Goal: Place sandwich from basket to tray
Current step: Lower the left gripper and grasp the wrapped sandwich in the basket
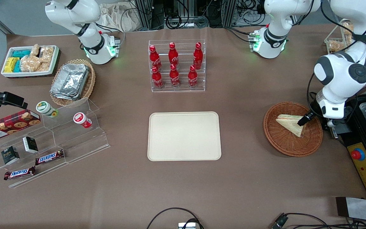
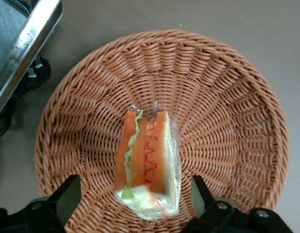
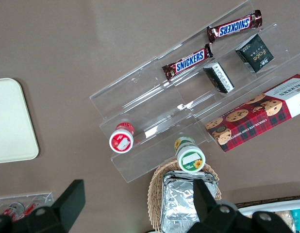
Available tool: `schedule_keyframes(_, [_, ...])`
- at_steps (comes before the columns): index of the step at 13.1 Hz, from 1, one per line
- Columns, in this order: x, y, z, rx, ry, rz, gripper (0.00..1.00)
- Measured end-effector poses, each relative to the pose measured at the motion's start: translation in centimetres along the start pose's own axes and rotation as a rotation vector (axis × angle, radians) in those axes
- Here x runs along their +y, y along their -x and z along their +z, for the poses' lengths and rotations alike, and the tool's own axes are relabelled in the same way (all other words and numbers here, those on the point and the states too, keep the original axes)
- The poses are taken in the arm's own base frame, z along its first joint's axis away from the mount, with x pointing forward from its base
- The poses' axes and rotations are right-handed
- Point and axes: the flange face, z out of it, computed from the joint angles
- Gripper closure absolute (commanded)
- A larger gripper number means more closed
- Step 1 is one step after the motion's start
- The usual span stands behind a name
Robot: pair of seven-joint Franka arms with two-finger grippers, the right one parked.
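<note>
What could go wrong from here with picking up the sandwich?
The gripper, open, hangs over the sandwich in the basket. The sandwich stands on edge in clear wrap, so the fingers might slip on the film or squash the bread. The light basket could also shift if nudged.

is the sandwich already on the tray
No, the sandwich lies in the basket, with the open gripper straddling it, and the tray holds nothing.
</note>
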Motion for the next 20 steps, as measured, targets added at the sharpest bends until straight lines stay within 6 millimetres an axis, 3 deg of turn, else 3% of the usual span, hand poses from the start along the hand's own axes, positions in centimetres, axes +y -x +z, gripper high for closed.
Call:
schedule_keyframes(4, [0.0,0.1,1.7,0.015,0.001,-0.007,0.01])
schedule_keyframes(6, [0.1,0.2,2.3,0.015,0.000,-0.011,0.20])
schedule_keyframes(8, [0.3,0.4,2.5,0.014,0.000,-0.027,0.60])
schedule_keyframes(13, [1.5,1.1,2.5,0.014,0.006,-0.022,0.75])
schedule_keyframes(16, [2.3,1.4,2.0,0.020,0.013,-0.002,0.75])
schedule_keyframes(18, [3.7,1.6,0.7,0.019,0.000,0.056,0.75])
schedule_keyframes(20, [5.0,1.3,-2.0,0.010,-0.058,0.147,0.75])
